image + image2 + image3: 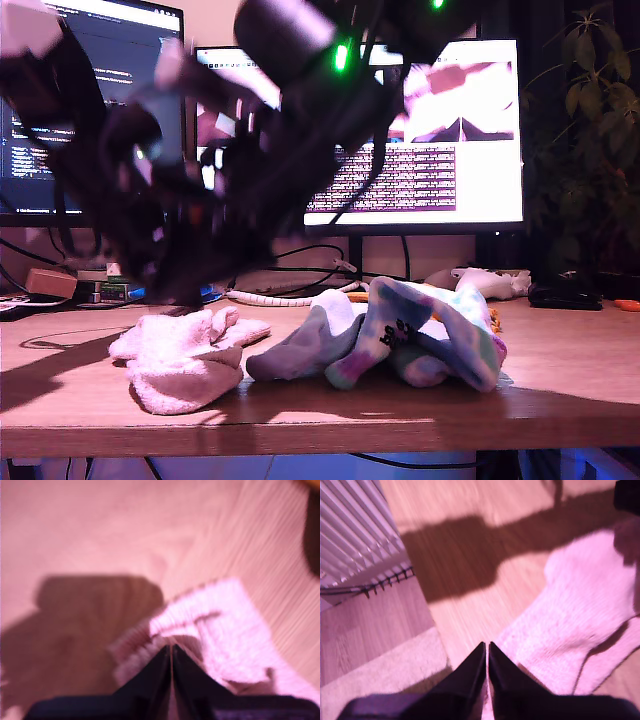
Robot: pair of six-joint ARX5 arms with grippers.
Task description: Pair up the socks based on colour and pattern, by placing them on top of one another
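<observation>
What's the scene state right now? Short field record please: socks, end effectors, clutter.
surface: wooden table
pink socks: fluffy heap, exterior view's left, pieces touching
tie-dye socks: overlapping heap beside the pink one, toward exterior view's right; count unclear
first end effector: jaws shut, tips at a pink sock's edge; pinch unconfirmed
second end effector: jaws shut, nothing seen between them, pink sock alongside
clutter: white controller behind the tie-dye heap
image quality: arms motion-blurred in exterior view
</observation>
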